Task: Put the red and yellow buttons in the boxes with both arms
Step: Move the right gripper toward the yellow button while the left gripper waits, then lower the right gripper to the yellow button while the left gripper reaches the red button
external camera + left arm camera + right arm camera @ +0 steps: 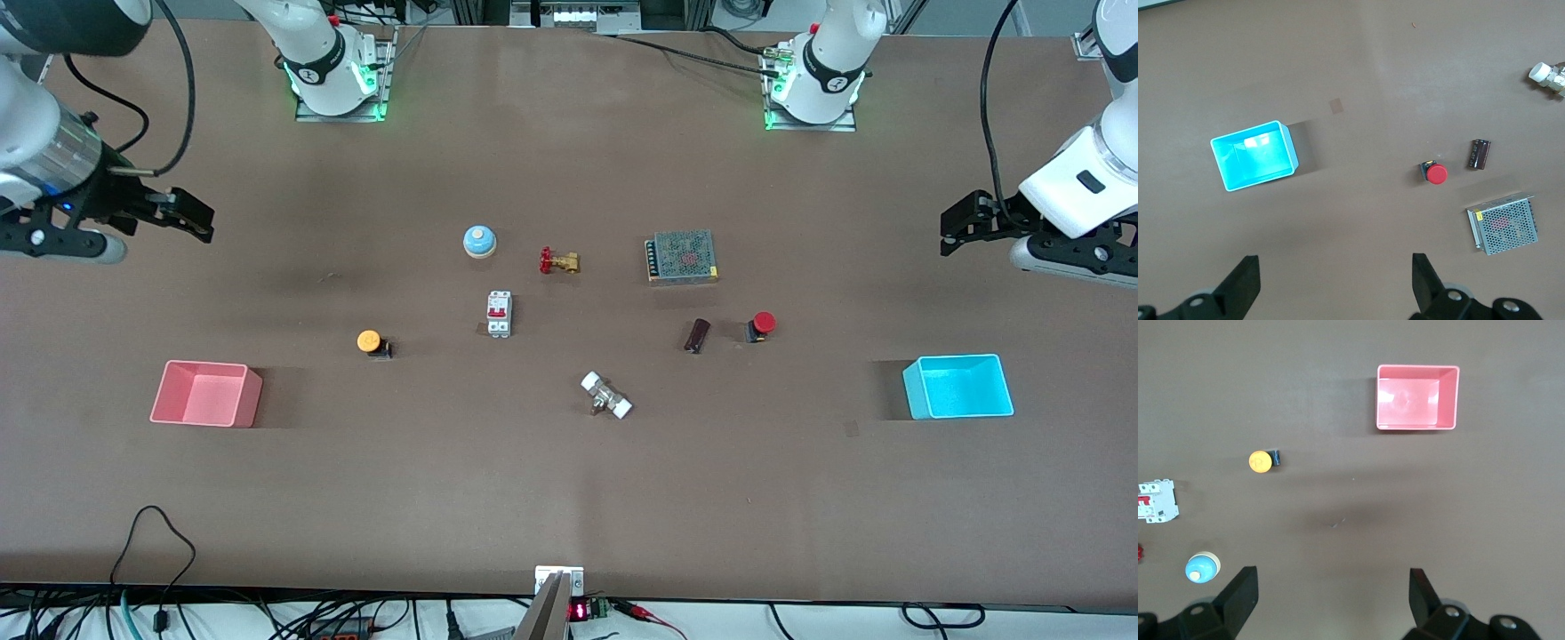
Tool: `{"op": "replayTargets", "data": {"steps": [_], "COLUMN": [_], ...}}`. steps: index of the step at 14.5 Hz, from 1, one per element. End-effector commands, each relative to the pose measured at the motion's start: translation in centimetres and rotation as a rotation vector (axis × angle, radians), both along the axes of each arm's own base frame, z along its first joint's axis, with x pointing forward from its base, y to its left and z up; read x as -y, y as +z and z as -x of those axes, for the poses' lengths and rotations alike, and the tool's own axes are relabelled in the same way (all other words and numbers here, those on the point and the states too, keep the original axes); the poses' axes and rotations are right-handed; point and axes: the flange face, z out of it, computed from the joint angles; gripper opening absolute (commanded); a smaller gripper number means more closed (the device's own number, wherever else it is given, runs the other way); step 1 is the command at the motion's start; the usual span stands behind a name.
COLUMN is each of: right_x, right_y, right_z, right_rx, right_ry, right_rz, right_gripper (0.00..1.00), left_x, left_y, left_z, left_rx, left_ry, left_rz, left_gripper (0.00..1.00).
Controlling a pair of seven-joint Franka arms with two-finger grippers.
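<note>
The yellow button point(370, 341) lies on the table toward the right arm's end, also in the right wrist view point(1260, 461). The pink box point(206, 393) stands nearer the front camera than it point(1418, 397). The red button point(762, 325) lies toward the left arm's end point(1435, 173). The cyan box point(958, 387) stands nearer the camera than it point(1253, 155). My right gripper point(191, 216) is open and empty, high over bare table at the right arm's end point(1331, 587). My left gripper point(960, 224) is open and empty, high over the left arm's end point(1336, 272).
Mid-table lie a blue dome bell point(479, 241), a red-handled brass valve point(559, 261), a white circuit breaker point(499, 314), a mesh power supply point(683, 257), a dark cylinder point(698, 335) and a white-capped fitting point(606, 396).
</note>
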Motion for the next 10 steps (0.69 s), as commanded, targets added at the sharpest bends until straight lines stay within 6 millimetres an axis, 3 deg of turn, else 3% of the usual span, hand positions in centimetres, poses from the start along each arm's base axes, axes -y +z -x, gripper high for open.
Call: {"op": "replayTargets", "data": {"steps": [1, 5, 7, 8, 10], "right_x": [-0.6, -2.1, -2.9, -3.8, -4.8], "right_y": [-2.9, -9.5, -13.2, -14.7, -17.0], "right_z": [-1.4, -3.1, -2.6, -2.1, -1.8], "right_rx": [-0.048, -0.026, -0.006, -0.001, 0.018], "right_ry": [0.016, 0.029, 0.045, 0.059, 0.027], "right_rz": [-0.016, -0.030, -0.036, -0.041, -0.047], "right_gripper": [1.00, 1.00, 1.00, 1.00, 1.00], "left_x": [0.1, 0.2, 0.1, 0.3, 0.6], "left_y": [0.3, 0.1, -0.6, -1.9, -2.6], "left_z": [0.4, 0.3, -0.1, -0.7, -1.4], "left_rx": [0.010, 0.008, -0.002, -0.027, -0.041], "left_ry": [-0.014, -0.016, -0.014, -0.017, -0.022], "left_rz": [0.007, 0.007, 0.005, 0.004, 0.004], "left_gripper": [1.00, 1.00, 1.00, 1.00, 1.00]}}
